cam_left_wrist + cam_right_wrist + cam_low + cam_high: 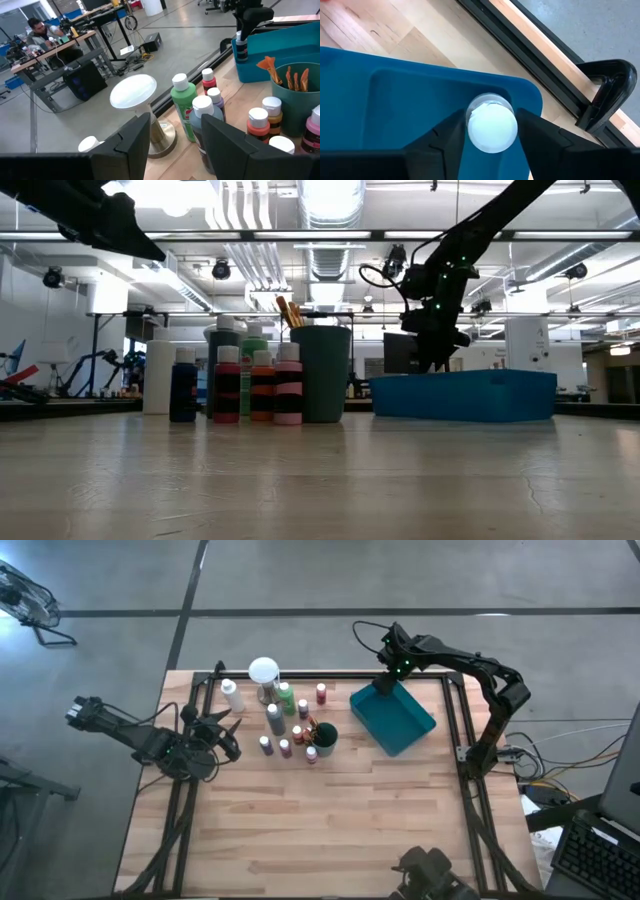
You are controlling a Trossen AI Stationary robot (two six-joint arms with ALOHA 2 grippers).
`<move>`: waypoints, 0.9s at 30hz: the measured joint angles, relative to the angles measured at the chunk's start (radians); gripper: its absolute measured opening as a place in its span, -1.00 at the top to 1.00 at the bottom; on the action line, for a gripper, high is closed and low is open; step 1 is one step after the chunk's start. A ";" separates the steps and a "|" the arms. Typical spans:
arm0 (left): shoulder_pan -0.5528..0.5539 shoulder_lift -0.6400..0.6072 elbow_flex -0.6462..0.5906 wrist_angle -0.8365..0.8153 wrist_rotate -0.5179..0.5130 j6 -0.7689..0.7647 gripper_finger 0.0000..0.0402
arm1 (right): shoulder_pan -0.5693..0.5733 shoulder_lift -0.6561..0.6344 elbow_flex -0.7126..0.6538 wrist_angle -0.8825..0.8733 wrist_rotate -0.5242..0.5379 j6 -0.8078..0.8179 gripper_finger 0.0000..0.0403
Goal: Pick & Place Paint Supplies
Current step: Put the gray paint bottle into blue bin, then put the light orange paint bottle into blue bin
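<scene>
Several white-capped paint bottles (285, 725) stand upright in a cluster at the table's middle, beside a dark cup (322, 737) holding brushes (290, 75). A teal tray (405, 725) lies at the far right. My right gripper (491, 125) hangs over the tray's far corner, opening around one paint bottle (241, 49) with a dark-striped label. My left gripper (176, 125) waits open at the table's left, level, facing the cluster with nothing between its fingers. My right gripper has the bottle's white cap (472, 127) between its two fingers, one on each side. The fingers come from above, pointing steeply down. The bottle stands upright inside the tray's far corner. The tray wall hides whether its base rests on the tray floor.
A round white-topped object on a metal base (264, 670) stands at the far side of the cluster, with a white bottle (232, 695) to its left. A black clamp (607, 95) grips the table's far edge. Bare wood fills the near half. A person (37, 30) sits beyond the table.
</scene>
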 joint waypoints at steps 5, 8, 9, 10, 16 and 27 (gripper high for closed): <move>0.000 0.000 0.000 0.000 0.000 0.000 0.10 | 0.000 0.000 0.000 -0.003 -0.001 -0.013 0.07; 0.000 0.000 0.000 0.000 0.000 0.000 0.10 | 0.000 0.000 0.000 -0.003 -0.001 -0.014 0.00; 0.000 0.000 0.000 0.000 0.000 0.000 0.10 | 0.000 -0.001 0.000 -0.003 -0.002 -0.014 -0.03; 0.000 0.000 0.000 0.000 0.000 0.000 0.10 | 0.000 -0.002 0.000 -0.003 -0.002 -0.014 -0.06; 0.000 0.000 0.000 0.000 0.000 0.000 0.10 | 0.001 -0.032 0.000 -0.004 -0.003 -0.014 -0.26; 0.000 0.000 0.000 0.000 0.000 -0.015 0.10 | 0.019 -0.110 0.000 0.026 -0.003 -0.009 -0.31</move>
